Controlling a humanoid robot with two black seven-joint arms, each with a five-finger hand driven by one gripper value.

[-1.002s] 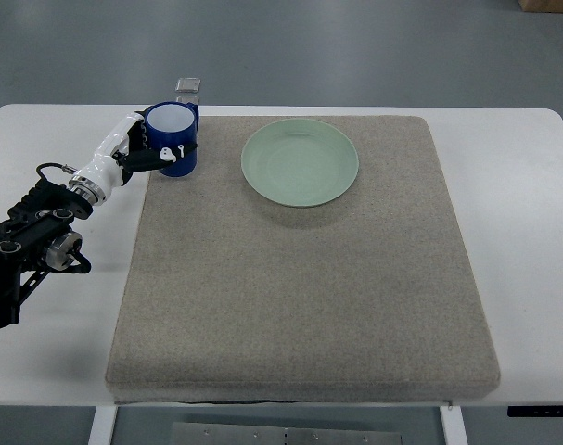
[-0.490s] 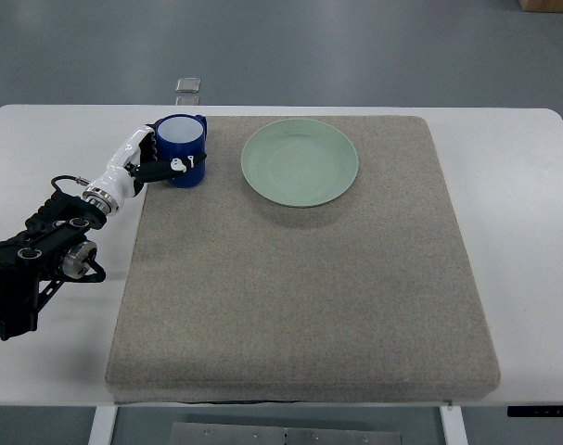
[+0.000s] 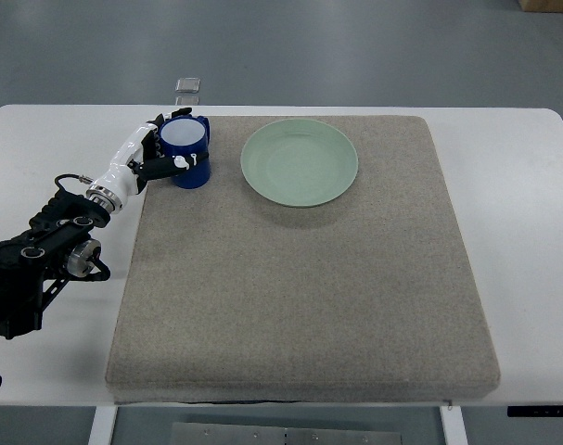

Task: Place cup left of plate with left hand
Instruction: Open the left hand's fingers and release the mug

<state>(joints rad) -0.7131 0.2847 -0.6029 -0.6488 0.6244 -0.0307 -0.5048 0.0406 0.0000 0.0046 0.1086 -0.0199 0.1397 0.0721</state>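
A blue cup (image 3: 187,154) with a white inside stands upright on the grey mat (image 3: 300,278), near its far left corner. It is a short way left of the pale green plate (image 3: 300,162). My left hand (image 3: 158,155) is wrapped around the cup's left side, black fingers (image 3: 180,162) curled across its front. The black forearm (image 3: 40,255) runs down to the picture's left edge. The right arm does not show.
The mat covers most of a white table (image 3: 513,185). A small clear square object (image 3: 188,85) lies on the floor just beyond the table's far edge, behind the cup.
The hand has carried the cup slightly right and towards me, and lowered it onto the mat. The arm has shifted right with it.
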